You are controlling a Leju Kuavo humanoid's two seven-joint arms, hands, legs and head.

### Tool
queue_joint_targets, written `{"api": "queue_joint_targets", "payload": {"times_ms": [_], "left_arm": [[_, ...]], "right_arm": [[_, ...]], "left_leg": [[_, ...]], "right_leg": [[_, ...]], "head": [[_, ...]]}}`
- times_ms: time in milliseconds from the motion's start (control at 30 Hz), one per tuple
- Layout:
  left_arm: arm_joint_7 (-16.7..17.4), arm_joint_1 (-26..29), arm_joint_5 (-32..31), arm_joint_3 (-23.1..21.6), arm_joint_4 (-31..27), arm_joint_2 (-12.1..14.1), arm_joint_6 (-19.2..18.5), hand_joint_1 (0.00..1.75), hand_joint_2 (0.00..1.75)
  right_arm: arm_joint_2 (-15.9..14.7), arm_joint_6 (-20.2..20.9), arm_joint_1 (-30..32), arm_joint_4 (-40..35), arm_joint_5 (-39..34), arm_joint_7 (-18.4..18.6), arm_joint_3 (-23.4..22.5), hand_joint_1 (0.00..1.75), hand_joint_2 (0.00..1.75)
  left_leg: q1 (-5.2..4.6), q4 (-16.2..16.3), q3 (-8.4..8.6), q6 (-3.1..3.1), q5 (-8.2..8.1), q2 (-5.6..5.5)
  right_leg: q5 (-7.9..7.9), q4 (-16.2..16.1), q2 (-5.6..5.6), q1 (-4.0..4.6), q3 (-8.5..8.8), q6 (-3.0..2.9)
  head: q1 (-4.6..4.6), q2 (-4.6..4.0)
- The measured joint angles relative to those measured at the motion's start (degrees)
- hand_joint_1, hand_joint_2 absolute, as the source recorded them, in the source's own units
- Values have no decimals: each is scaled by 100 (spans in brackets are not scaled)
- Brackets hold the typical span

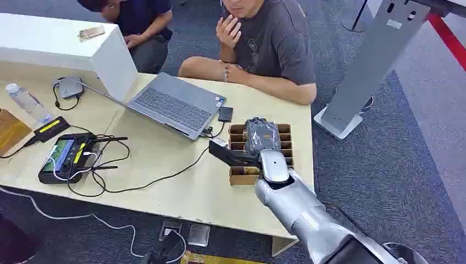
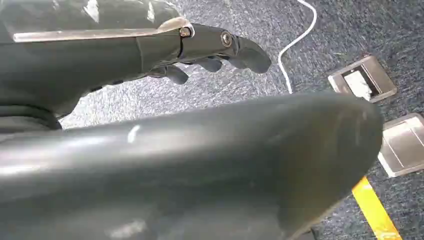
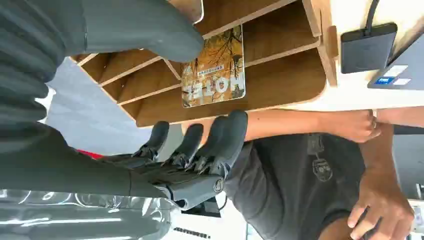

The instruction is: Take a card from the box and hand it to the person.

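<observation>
Right hand (image 1: 258,144) over the card box (image 1: 286,144), fingers apart, holding nothing.

The card (image 3: 214,70) stands in a slot of the wooden box at the table's (image 1: 181,192) near right edge, between the thumb and the spread fingers (image 3: 220,140), not yet gripped. The person (image 1: 275,44) sits across the table. The left hand (image 2: 200,50) hangs over the carpet, fingers loosely apart.

Floor: blue-grey carpet (image 1: 417,137), red strip (image 1: 448,36) at upper right. Light wood table (image 1: 181,192) fills left and centre of frame. White box-like unit (image 1: 82,52) at upper left, possibly a cabinet. Grey angled stand (image 1: 373,60) on white base, upper right. Two metal floor plates (image 2: 385,120) and a yellow line (image 2: 375,210) on the carpet. Lighting even.
</observation>
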Motion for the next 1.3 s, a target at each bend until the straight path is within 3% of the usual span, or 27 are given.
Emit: {"api": "queue_joint_targets", "payload": {"times_ms": [133, 633, 1300], "left_arm": [[0, -7, 0, -2, 0, 0, 0, 0, 0], [0, -21, -17, -13, 0, 0, 0, 0, 0], [20, -53, -85, -22, 0, -24, -50, 0, 0]], "right_arm": [[17, 22, 0, 15, 4, 9, 0, 84, 175], [28, 90, 13, 96, 42, 35, 7, 84, 175], [22, 83, 57, 170, 59, 101, 7, 110, 175]], "left_leg": [[0, 0, -1, 0, 0, 0], [0, 0, 0, 0, 0, 0], [0, 0, 1, 0, 0, 0]], "right_leg": [[0, 0, 0, 0, -2, 0], [0, 0, 0, 0, -2, 0], [0, -1, 0, 0, -2, 0]], "head": [[0, 0], [0, 0], [0, 0]]}}
